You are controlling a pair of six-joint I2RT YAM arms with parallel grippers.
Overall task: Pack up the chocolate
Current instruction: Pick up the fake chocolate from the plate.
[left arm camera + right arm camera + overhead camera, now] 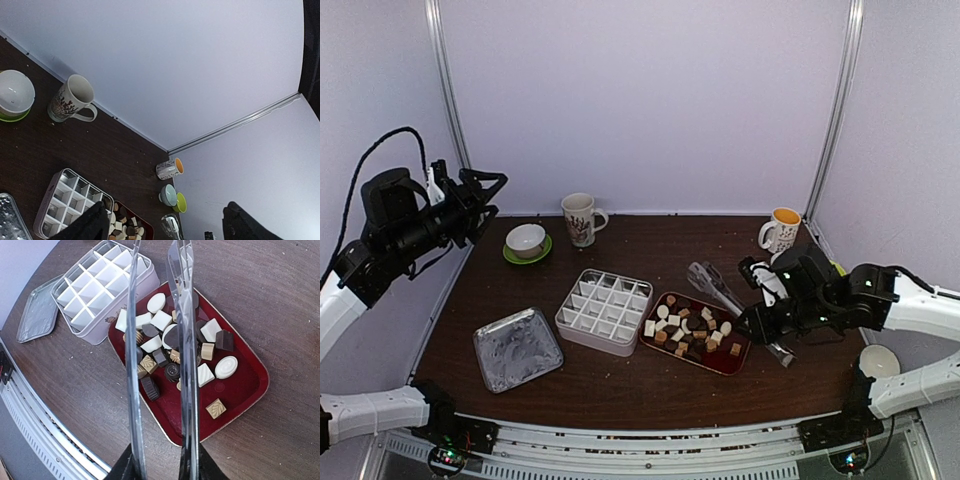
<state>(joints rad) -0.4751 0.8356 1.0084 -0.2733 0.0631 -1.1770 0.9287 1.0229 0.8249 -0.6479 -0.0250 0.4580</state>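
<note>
— Top view?
— Fixed high behind the near edge, facing far, covering the whole table (620, 390).
— Wrists?
— Left: raised far left, looking right. Right: close over the red tray (245, 390), along the tongs (185, 340). All sharing the divided box (604, 312), chocolate (685, 330).

White, tan and dark brown chocolates (161, 320) on a deep red tray (245, 390) under silver tongs (186, 365). Left of them, a pale box (95, 287) with white dividers.
</note>
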